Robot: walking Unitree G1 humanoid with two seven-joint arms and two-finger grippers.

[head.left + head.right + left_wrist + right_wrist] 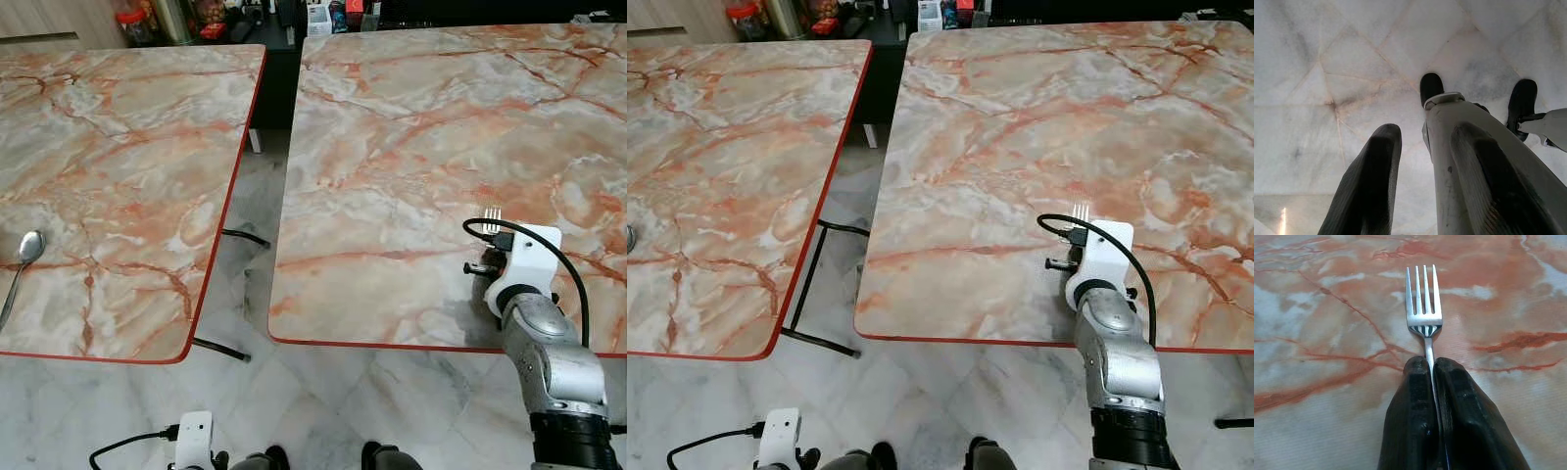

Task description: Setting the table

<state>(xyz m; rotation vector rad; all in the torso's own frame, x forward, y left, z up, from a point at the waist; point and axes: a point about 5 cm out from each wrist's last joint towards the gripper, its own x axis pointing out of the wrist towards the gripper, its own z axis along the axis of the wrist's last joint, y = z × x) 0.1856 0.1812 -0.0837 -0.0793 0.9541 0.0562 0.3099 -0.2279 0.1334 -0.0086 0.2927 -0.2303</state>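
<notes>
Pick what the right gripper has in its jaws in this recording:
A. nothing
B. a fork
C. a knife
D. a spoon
B: in the right wrist view the right gripper is shut on the handle of a fork, tines pointing out over the marble table; the spoon lies apart on the other table.
</notes>
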